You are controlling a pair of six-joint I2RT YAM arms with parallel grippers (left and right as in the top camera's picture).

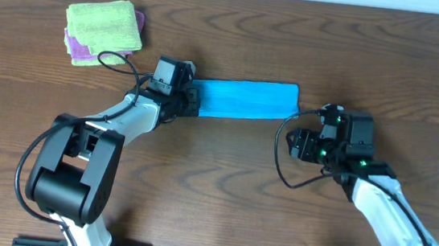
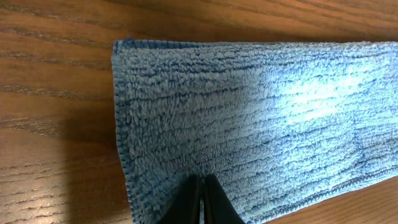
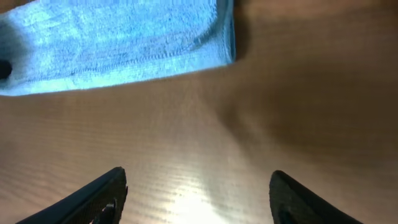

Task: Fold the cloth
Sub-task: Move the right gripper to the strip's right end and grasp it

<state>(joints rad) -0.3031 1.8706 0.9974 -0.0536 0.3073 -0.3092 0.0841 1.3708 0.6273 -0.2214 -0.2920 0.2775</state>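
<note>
Cloth (image 1: 246, 99) under the closed fingertips (image 2: 194, 199) of left gripper (image 1: 194, 98), pressed together with no gap and set on the fabric at its near long edge, close to the left end; true pinch or mere contact not discernible. Folded into a long, narrow blue strip, flat on table (image 1: 221, 188), running left to right near the middle; left-end corner square and edges even in the left wrist view. Right gripper (image 1: 316, 129) just off the strip's right end, not touching it; fingers (image 3: 102, 193) spread wide, nothing between them, bare wood beneath. Right-end corner of the strip at upper middle of the right wrist view, apart from both fingers. Farther out, toward the far left of the table, green cloth (image 1: 104, 25) folded and stacked on purple cloth (image 1: 72, 46), well apart from the strip and from both grippers
</note>
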